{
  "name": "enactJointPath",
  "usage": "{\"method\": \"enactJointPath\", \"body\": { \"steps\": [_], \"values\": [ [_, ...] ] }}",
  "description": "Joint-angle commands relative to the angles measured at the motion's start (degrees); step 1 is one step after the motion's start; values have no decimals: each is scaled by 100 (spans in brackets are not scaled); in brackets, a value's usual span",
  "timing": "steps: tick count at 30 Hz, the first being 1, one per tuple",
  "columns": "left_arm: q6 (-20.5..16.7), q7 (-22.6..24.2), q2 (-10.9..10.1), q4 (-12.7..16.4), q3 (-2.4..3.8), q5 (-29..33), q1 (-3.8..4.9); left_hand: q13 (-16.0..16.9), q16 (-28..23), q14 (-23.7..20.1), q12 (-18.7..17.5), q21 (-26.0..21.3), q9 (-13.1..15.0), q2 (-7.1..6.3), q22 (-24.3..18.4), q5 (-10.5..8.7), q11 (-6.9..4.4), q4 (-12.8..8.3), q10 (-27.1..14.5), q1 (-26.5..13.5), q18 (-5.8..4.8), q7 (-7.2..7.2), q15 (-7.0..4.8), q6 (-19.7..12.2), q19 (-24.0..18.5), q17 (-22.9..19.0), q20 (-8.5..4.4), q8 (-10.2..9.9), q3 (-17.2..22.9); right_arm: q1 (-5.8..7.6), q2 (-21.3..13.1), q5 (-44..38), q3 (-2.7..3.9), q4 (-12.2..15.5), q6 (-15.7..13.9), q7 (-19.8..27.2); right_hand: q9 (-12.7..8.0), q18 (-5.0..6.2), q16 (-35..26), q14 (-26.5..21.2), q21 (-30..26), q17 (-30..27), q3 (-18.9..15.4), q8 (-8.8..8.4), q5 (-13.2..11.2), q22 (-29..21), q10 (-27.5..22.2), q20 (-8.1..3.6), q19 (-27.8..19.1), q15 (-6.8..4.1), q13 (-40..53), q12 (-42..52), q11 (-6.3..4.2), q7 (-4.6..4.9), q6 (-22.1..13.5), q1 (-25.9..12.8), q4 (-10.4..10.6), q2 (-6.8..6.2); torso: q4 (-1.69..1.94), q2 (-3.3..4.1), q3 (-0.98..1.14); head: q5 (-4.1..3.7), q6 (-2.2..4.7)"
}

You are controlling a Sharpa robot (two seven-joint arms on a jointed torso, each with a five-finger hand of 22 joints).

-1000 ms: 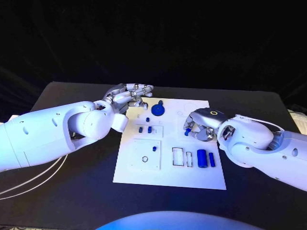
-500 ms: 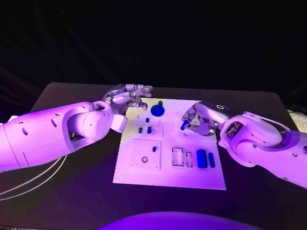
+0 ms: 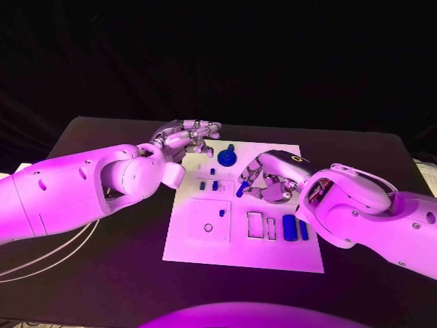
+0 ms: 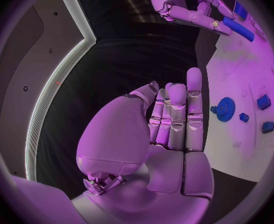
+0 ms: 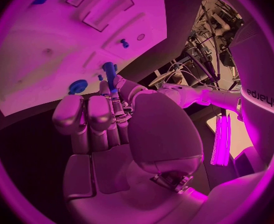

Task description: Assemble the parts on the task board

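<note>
Task board (image 3: 240, 246): a white plate lying flat in the middle of the black table (image 3: 100, 280), centre of the head view.
Right hand (image 3: 263, 179): reaches in from the right of the frame and hangs over the middle of the board; its fingers (image 5: 90, 114) are curled around a blue peg (image 3: 242, 189), which pokes out at the fingertips, as the right wrist view also shows.
Left hand (image 3: 187, 139): sits at the upper left corner of the board, over its edge; the fingers (image 4: 177, 119) lie close together and nearly straight, with nothing in them.
Blue gear (image 3: 227, 158): flat on the upper part of the board, just right of the left hand.
Small blue pegs (image 3: 209, 185): a pair standing side by side below the gear, left of the held peg.
Blue cylinders (image 3: 294, 227): two lying next to each other at the board's lower right, beside two narrow rectangular slots (image 3: 260, 225).
Square recess (image 3: 209, 220): lower left of the board, with a small ring in it.
</note>
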Motion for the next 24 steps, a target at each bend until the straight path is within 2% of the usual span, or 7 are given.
{"method": "enactJointPath", "body": {
  "steps": [1, 3, 9, 14, 18, 24],
  "values": [
    [109, 34, 17, 4, 4, -28, 0, -6, -37, -35, 40, -27, -6, -27, -7, -21, 15, -1, -35, -9, 106, -6, 3, -35, -19, -4, 0, 26, -42, -46, 131, -81, -3, 27, 51, 153, 3, -104, 8, 118, 5, 11, -10, 1, -4, 9, -17, 28, 0, 9, -3, -28, -1, -6, -22, -8, 20, 5, 11, -3, -6, 23, -17],
    [113, 28, 22, 5, 4, -28, -1, -6, -34, -33, 42, -28, -6, -27, -8, -20, 15, 1, -36, -11, 106, -6, 3, -37, -18, 1, 1, 29, -44, -120, 270, -149, -4, 27, 42, 197, 5, -105, 12, 119, 8, 14, -8, 3, 0, 13, -13, 28, 2, 9, -2, -28, -3, -7, -19, -4, 19, 9, -3, 5, -6, 29, -17],
    [117, 20, 37, 7, 4, -28, 0, -6, -34, -33, 42, -28, -6, -27, -8, -20, 15, 1, -36, -11, 106, -6, 3, -37, -18, 1, 1, 29, -44, -315, 572, -275, -7, -100, 109, 283, 7, -103, 9, 120, 7, 8, -4, 4, 12, 10, -8, 27, 0, 7, -1, -31, -6, -8, -15, 9, 10, 16, -3, 3, -5, 59, -20],
    [108, 10, 29, 48, 4, -22, 0, -6, -34, -33, 42, -28, -6, -27, -8, -20, 15, 1, -36, -11, 106, -6, 3, -37, -18, 1, 1, 29, -44, -464, 769, -394, -20, -287, 166, 285, 8, -104, 30, 124, 12, 30, 0, 4, 20, 18, -5, 27, 4, 6, 0, -33, -6, -8, -13, 16, 7, 23, -4, 12, -14, 87, -46],
    [110, 7, 31, 60, 4, -19, 0, -6, -34, -33, 42, -28, -6, -27, -8, -20, 15, 1, -36, -11, 106, -6, 3, -37, -18, 1, 1, 29, -44, -566, 879, -445, -26, -370, 224, 283, 8, -105, 38, 126, 16, 38, 1, 5, 22, 24, -3, 27, 7, 5, 1, -33, -6, -8, -11, 18, 7, 27, -3, 7, -2, 121, -67],
    [111, 7, 33, 57, 4, -18, 0, -6, -34, -33, 42, -28, -6, -27, -8, -20, 15, 1, -36, -11, 106, -6, 3, -37, -18, 1, 1, 29, -44, -675, 980, -534, -29, -433, 320, 248, 9, -105, 48, 128, 18, 49, 3, 5, 25, 26, -1, 27, 8, 5, 1, -34, -6, -8, -10, 21, 5, 31, 0, 6, 1, 155, -85]
  ]
}}
